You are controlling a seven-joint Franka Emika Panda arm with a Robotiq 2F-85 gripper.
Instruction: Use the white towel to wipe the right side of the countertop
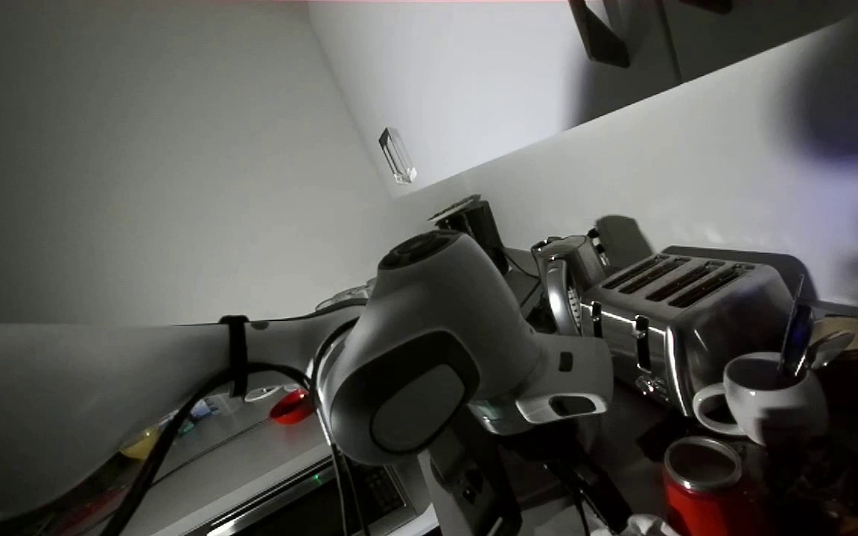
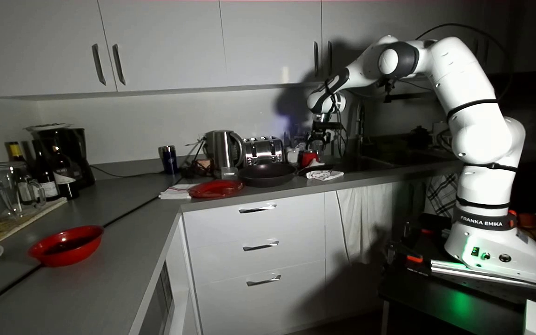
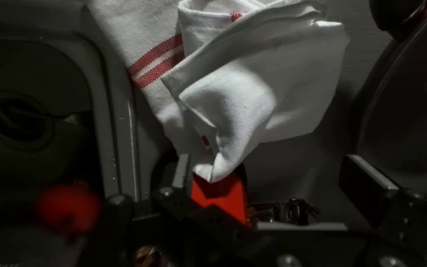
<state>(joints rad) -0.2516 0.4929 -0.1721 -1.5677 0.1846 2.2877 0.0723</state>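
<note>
The white towel with red stripes lies crumpled on the grey countertop [image 2: 142, 232], near its front edge, in an exterior view [image 2: 324, 175]. In the wrist view the towel [image 3: 243, 85] is folded loosely between the sink and a dark pan, one corner against a red canister [image 3: 221, 196]. My gripper [image 2: 319, 141] hangs fingers down above the counter, behind and above the towel. In the wrist view the gripper [image 3: 272, 174] is open, its fingers wide apart with nothing held. The left finger is close beside the red canister and the towel corner. Bare countertop [image 3: 291, 159] shows between the fingers.
The dark pan [image 2: 268, 175] stands left of the towel, with the toaster [image 2: 263, 150] and kettle [image 2: 224, 149] behind. The sink rim [image 3: 124, 129] is left in the wrist view. A white mug [image 1: 771, 402] stands by the toaster. A red plate [image 2: 215, 188] rests beside another white cloth [image 2: 175, 191].
</note>
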